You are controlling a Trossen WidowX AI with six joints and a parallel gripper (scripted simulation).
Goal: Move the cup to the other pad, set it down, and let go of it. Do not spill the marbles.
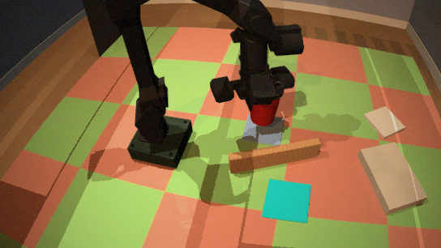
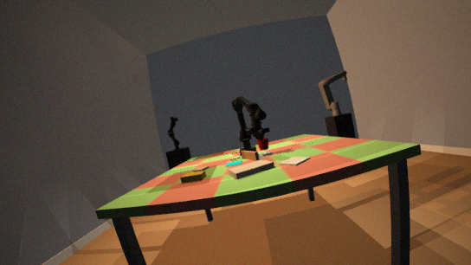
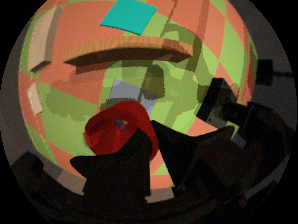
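Claw clamped on red cup above grey pad, marbles inside.

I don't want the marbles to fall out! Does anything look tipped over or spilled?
Nothing has spilled that I can see. The claw is shut on the red cup, which hangs above the grey pad. In the wrist view the marbles sit inside it. The cup may lean a little, but I cannot tell.

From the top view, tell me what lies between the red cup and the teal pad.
A wooden block lies across that stretch, between the red cup and the teal pad; the wrist view shows it too.
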